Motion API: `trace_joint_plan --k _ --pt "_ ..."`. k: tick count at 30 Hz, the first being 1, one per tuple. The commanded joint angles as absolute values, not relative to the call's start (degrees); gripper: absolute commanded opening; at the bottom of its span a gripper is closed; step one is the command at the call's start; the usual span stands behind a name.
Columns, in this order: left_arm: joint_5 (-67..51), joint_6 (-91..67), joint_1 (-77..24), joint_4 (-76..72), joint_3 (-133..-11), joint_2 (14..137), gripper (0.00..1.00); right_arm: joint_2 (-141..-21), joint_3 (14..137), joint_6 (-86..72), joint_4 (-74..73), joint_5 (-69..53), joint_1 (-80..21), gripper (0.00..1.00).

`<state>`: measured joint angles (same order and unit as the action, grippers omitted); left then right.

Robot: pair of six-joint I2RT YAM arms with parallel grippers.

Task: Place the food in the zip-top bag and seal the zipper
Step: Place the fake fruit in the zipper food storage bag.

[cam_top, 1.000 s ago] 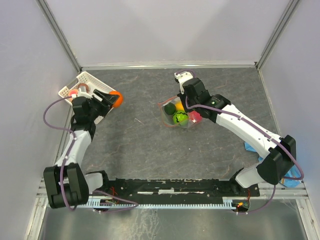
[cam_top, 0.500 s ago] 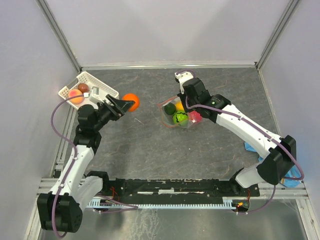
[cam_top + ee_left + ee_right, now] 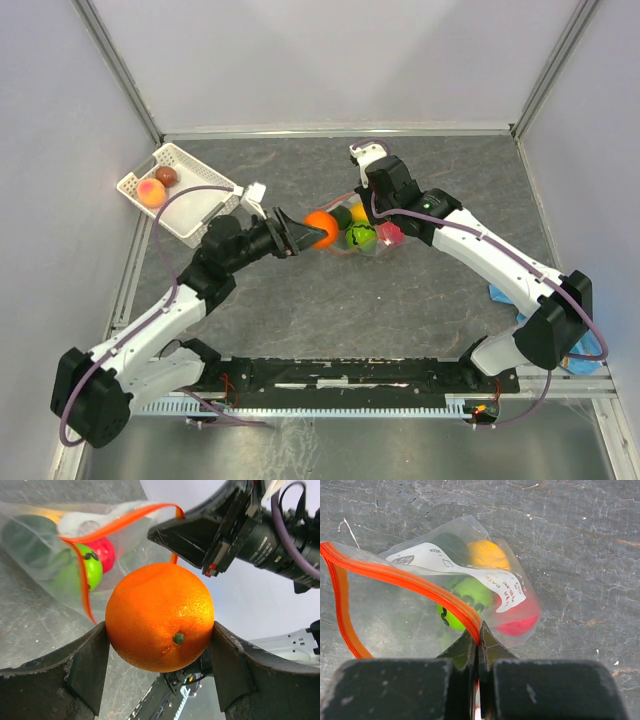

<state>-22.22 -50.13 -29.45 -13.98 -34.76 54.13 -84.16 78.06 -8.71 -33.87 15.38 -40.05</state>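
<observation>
- Here, the zip-top bag (image 3: 358, 235) lies on the dark grey surface (image 3: 300, 290) with its mouth gaping, and it holds four toy foods: a dark green one (image 3: 342, 216), a yellow one (image 3: 487, 554), a lime green one (image 3: 360, 237) and a pink-red one (image 3: 520, 622).
- The white perforated basket (image 3: 190, 212) sits well apart from the bag, on the left arm's side of it, and holds two more: a peach fruit (image 3: 151, 192) and a brown one (image 3: 166, 176).
- The toy orange (image 3: 160, 617) is right at the bag's mouth, just outside the opening and off the surface. The left hand (image 3: 312, 231) clamps it between both fingers.
- The right hand (image 3: 477, 647) is pinched tight on the zipper (image 3: 410, 580), holding the upper lip of the bag's mouth up.
- The bag is clear and crinkly, with a white printed label across it. Its orange-red zipper strip curves round the open mouth in a loop.
- Count: seven foods in all, with four in the bag, two in the basket and one in the left hand; one bag and one basket.
</observation>
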Motion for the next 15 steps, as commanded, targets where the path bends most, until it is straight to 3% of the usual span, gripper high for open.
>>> trace_joint_plan --k 1,15 --pt "-16.9 -46.0 -34.9 -19.1 -40.4 58.3 0.52 -81.5 78.2 -9.2 -31.5 15.4 -40.0 0.02" --pt "-7.8 -40.7 -41.2 -21.4 -46.4 70.7 0.51 -80.2 78.0 -9.4 -31.4 13.3 -40.0 0.02"
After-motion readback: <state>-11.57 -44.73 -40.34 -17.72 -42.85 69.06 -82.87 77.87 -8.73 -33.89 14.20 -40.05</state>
